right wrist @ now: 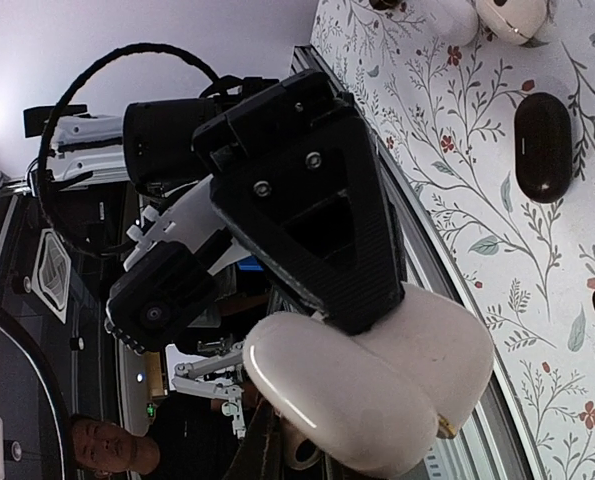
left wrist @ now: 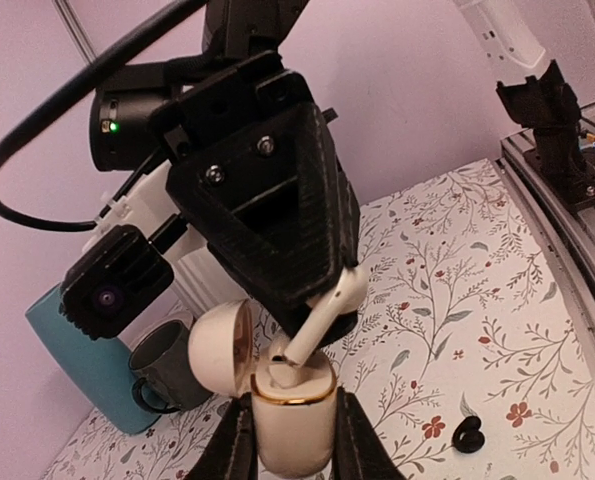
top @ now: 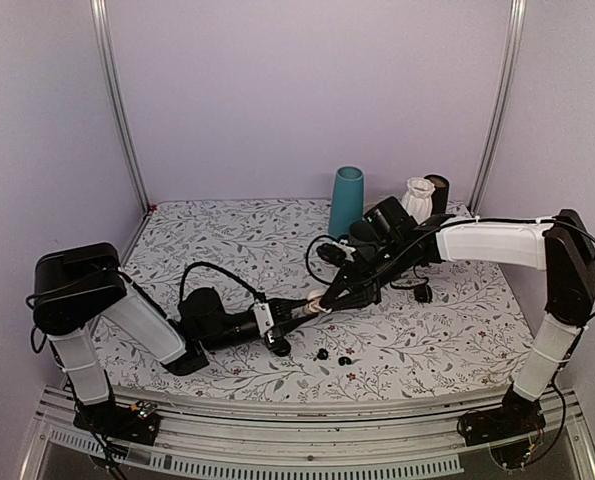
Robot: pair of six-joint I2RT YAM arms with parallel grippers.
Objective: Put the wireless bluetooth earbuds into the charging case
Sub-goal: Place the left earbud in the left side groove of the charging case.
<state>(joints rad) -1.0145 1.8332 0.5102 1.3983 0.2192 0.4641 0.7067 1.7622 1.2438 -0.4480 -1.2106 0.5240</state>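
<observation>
Your left gripper [left wrist: 292,452] is clamped on the white charging case [left wrist: 293,420], lid open, while your right gripper [left wrist: 320,320] pinches a white earbud [left wrist: 349,287], its stem at the case's opening.

Glossy white plastic charging case [left wrist: 292,432] (gold metallic rim), matt floral tablecloth [left wrist: 477,290].

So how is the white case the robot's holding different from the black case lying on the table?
The white case is cream with a gold rim; the black case is glossy black. The white case's lid stands open; the black case is shut. The white case sits in the left pincer; the black case lies loose on the table. Both are rounded pebble shapes.
</observation>
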